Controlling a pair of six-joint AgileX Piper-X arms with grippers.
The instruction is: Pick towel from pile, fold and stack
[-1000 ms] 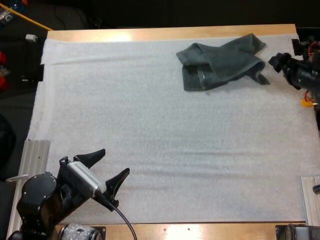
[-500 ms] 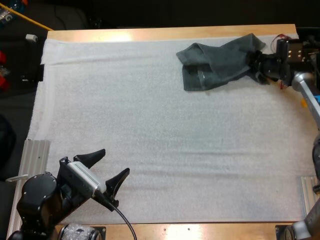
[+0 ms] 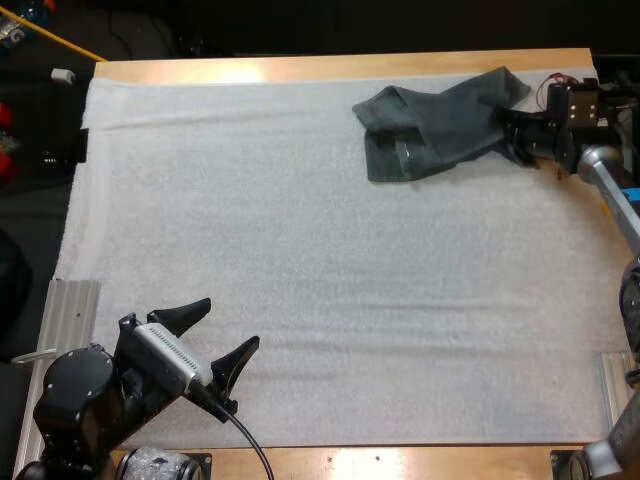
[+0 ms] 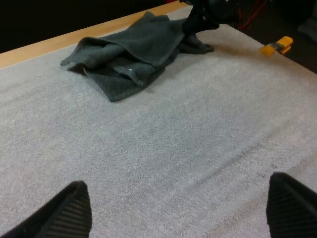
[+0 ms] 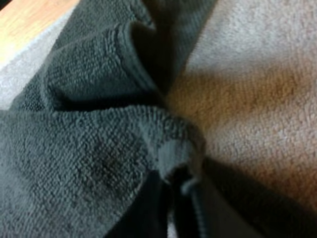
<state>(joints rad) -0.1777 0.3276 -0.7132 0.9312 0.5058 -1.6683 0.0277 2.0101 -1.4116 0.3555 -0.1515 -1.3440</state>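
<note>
White mat (image 3: 300,250) covers the wooden table (image 3: 330,66) almost edge to edge; dark space lies beyond the far side.

1. Right gripper (image 3: 512,135): positioned at the towel's (image 3: 440,125) right-hand edge, at the far right of the mat. It is clamped on the cloth.
2. Left gripper (image 3: 228,324): parked over the near left part of the mat, well apart from the towel. Its fingers (image 4: 72,208) stand wide apart with bare mat between them.
3. Towel: one dark grey-green piece, crumpled, lying flat on the mat near the far edge of the table.

Handling judgement: the towel appears light, soft and limp. It will likely drape and sag from any single hold, and the terry pile should give good friction, so slip is a minor risk. A corner or a hemmed edge is the preferred hold; a pinch on a mid-fold may lift two layers at once.

View comparison:
- The high view gives the overall layout and the spacing of both arms.
- The left wrist view shows the towel's overlapping folds in relief, a pale label on one fold, and the right gripper at the towel's far end.
- The right wrist view shows the rolled hem and a bunched corner at close range, with mat just beside it.
</note>
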